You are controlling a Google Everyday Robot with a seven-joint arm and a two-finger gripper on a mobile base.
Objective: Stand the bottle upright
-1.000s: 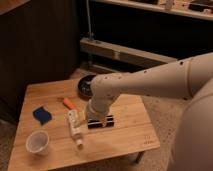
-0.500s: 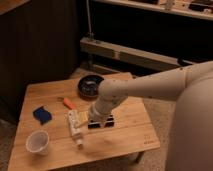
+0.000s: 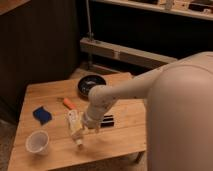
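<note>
The small white bottle [image 3: 74,125] lies on the wooden table [image 3: 125,135], left of centre, its narrow capped neck pointing toward the front edge. My gripper [image 3: 89,124] is at the end of the pale arm, still higher than the bottle and not touching it. The wrist hides much of the gripper from this view.
A white cup [image 3: 37,142] stands at the front left. A blue sponge [image 3: 42,115] lies behind it. An orange stick [image 3: 67,103] lies just behind the bottle. A black bowl [image 3: 91,85] sits at the back. A small dark object [image 3: 107,120] lies right of the gripper.
The arm has shifted only slightly over the table. The bottle lies in the same place.
</note>
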